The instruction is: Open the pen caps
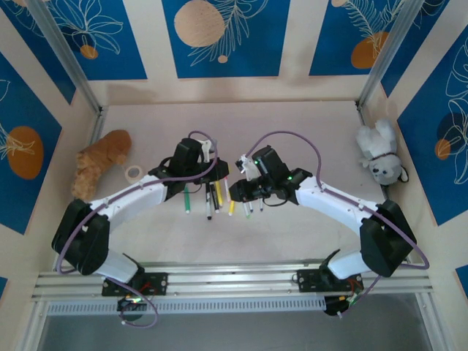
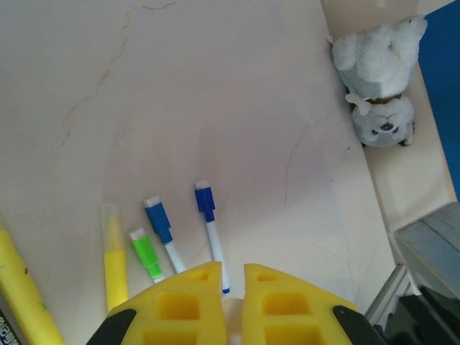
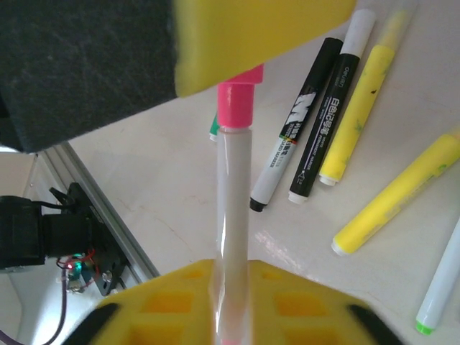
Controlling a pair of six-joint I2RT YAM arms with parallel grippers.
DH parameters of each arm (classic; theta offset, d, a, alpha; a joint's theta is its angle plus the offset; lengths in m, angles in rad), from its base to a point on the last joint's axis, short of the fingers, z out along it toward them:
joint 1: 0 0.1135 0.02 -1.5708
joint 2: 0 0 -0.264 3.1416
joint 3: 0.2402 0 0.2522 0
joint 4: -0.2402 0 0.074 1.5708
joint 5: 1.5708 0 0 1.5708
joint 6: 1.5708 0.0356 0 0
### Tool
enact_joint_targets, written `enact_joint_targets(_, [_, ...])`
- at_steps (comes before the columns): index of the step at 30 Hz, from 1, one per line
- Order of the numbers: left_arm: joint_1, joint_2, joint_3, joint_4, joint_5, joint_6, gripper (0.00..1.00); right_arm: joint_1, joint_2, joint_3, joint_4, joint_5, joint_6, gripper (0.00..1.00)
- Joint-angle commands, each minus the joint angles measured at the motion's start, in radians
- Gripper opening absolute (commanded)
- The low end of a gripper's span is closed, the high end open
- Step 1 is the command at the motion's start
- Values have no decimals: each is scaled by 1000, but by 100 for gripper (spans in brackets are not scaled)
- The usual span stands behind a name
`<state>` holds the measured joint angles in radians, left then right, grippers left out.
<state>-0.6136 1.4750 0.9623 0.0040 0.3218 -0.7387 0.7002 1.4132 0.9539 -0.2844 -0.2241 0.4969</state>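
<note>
Desk [image 1: 292, 124], left edge: brown plush toy [image 1: 102, 162], tape roll [image 1: 134, 172] beside it.
Left hand [image 2: 231, 269]: clenched on the pink cap [image 3: 237, 100].
Pink cap: seated on its pen [image 3: 233, 201], raised above mid-desk.
Loose pens [image 1: 219, 194]: yellow, black, green and blue, lying mid-desk.
Right hand [image 3: 231, 266]: pen body between its fingers [image 3: 172, 302]; cannot tell whether clamped or slack.
Right edge: white plush toy [image 1: 380, 153].

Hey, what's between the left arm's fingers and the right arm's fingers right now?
In the right wrist view, a slim white pen with a pink cap bridges them: cap end at the left fingers, body between the right fingers.
</note>
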Motion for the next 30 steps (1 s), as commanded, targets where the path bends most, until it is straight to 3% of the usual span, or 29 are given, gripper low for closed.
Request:
enact_joint_targets(1, [-7, 18, 16, -1, 8, -4, 0, 5, 12, 25, 6, -10, -4, 28])
enact_joint_targets(12, [-7, 24, 5, 2, 10, -4, 0, -18, 29, 24, -13, 41, -13, 29])
enact_joint_targets(16, [6, 6, -10, -31, -36, 20, 0, -47, 3, -12, -21, 58, -2, 27])
enact_joint_targets(27, [40, -2, -8, -63, -45, 38, 0, 65, 176, 47, -311, 374, -43, 31])
enact_joint_targets(30, [49, -5, -14, -62, -37, 39, 0, 94, 209, 50, -325, 399, -29, 28])
